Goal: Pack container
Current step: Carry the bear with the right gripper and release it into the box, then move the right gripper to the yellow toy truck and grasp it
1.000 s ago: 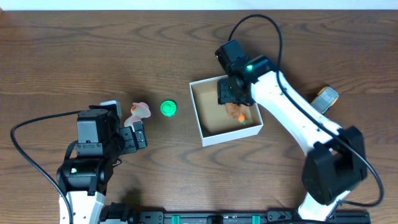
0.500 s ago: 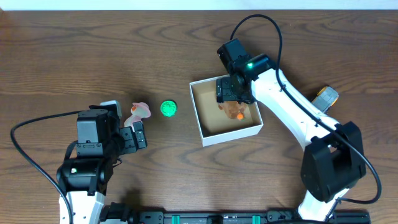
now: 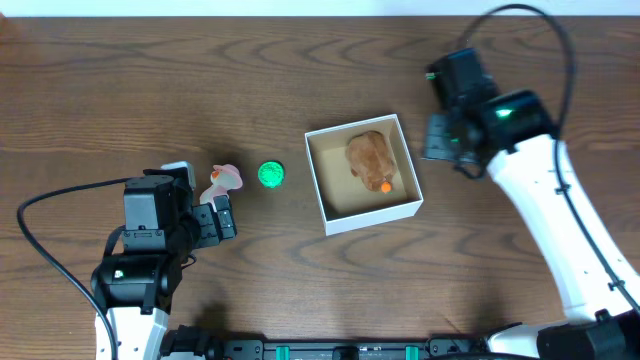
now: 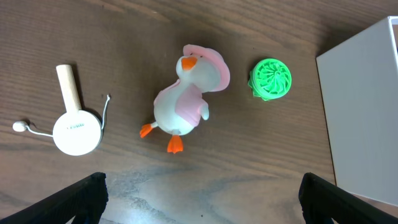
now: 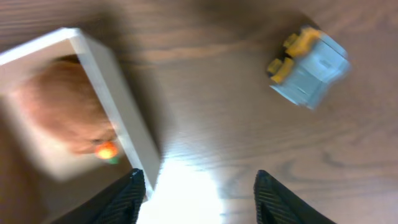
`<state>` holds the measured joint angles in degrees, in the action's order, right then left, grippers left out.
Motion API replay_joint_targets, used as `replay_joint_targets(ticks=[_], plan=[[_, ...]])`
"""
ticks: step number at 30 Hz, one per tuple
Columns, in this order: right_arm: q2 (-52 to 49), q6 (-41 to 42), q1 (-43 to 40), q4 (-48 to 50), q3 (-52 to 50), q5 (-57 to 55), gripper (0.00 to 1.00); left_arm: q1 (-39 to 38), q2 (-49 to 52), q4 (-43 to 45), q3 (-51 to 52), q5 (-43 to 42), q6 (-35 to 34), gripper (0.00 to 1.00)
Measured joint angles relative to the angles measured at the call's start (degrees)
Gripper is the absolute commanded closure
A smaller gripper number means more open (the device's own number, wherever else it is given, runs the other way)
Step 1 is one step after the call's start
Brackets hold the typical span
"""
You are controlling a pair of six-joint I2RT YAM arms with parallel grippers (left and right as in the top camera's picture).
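Since the container point(image 3: 330, 212) already holds a brown plush point(image 3: 372, 160), the step in hand is judged to be fetching another toy. The container sits mid-table between the arms, its open side up.

**Right arm.** The right gripper point(image 5: 199, 179) hangs just outside the container's right wall, fingers apart and empty. The nearest toy is the truck point(image 5: 308, 65), which lies on bare table well clear of that wall.
1. Centre the fingers over the truck's grey body, not its yellow end.
2. Turn the wrist so the jaws close across the narrower side.
3. Descend straight and close only when both pads flank the body.
4. Lift above the wall's top edge before crossing, as a low pass would likely shove the light cardboard.
5. Set the truck in the free near-left part of the container, apart from the plush.

**Left arm.** The left gripper point(image 4: 202, 186) is wide open, holding nothing, near the duck point(image 4: 183, 102). The ball point(image 4: 270, 79) lies between the duck and the container. A white disc point(image 4: 76, 129) sits beside the duck.
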<state>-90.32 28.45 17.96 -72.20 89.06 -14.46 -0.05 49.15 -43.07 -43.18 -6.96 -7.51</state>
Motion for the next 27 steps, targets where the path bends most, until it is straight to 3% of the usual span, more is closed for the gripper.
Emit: replay_joint_targets(ticks=[15, 20, 27], plan=[[-4.0, -0.3, -1.6, 11.9, -21.1, 6.6, 0.40, 0.0, 0.0, 0.0, 0.0, -0.2, 0.0, 0.02], [-4.0, -5.8, -1.6, 15.1, -21.8, 13.3, 0.33, 0.0, 0.0, 0.0, 0.0, -0.2, 0.0, 0.02], [-4.0, -11.6, -1.6, 17.0, -21.8, 21.8, 0.34, 0.0, 0.0, 0.0, 0.0, -0.2, 0.0, 0.02]])
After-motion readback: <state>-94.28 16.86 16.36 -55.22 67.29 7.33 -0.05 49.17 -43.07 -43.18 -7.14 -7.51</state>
